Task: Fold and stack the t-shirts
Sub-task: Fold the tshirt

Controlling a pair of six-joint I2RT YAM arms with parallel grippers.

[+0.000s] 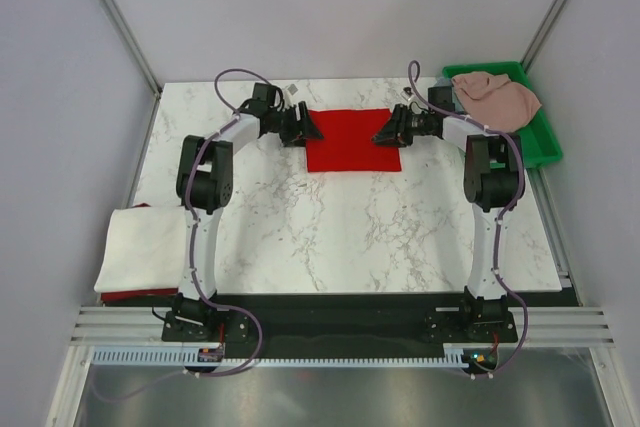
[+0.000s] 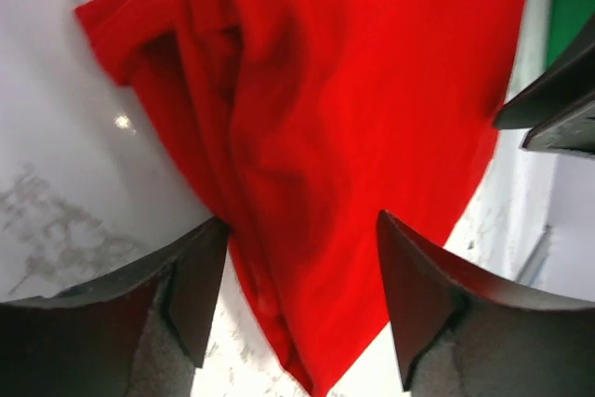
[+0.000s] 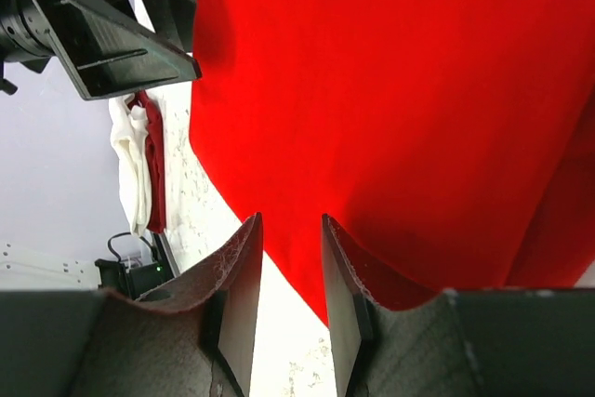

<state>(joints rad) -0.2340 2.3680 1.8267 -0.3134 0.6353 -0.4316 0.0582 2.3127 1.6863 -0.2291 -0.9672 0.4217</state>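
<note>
**A:** Seeing the left gripper [image 1: 305, 127] spread wide at the 9 o'clock edge of the red t-shirt [image 1: 352, 139], clamping nothing. Same on the other side?

**B:** Not quite. Found the right gripper [image 1: 385, 134] at the 3 o'clock edge, parted only narrowly. The red t-shirt's edge between the fingers [image 3: 237, 295], nothing pinched.

**A:** By size, then?

**B:** After the table, a green tray [image 1: 548, 152] at 2 o'clock. Next a white t-shirt [image 1: 140, 247] at 8 o'clock, draped over the table's edge. Then the red t-shirt, lying as a flat rectangle at 12 o'clock between both grippers. Smallest, a pale pink t-shirt [image 1: 497, 99], heaped in the tray.

**A:** Handling of the red one?

**B:** Judged light, thin and limp. Likely to sag and spill open if lifted by a single layer. Looks bunched into ridges along the 9 o'clock edge, smoother at 3 o'clock. Better to pinch through every layer at the edge, both sides together, and keep it low to the table.
</note>
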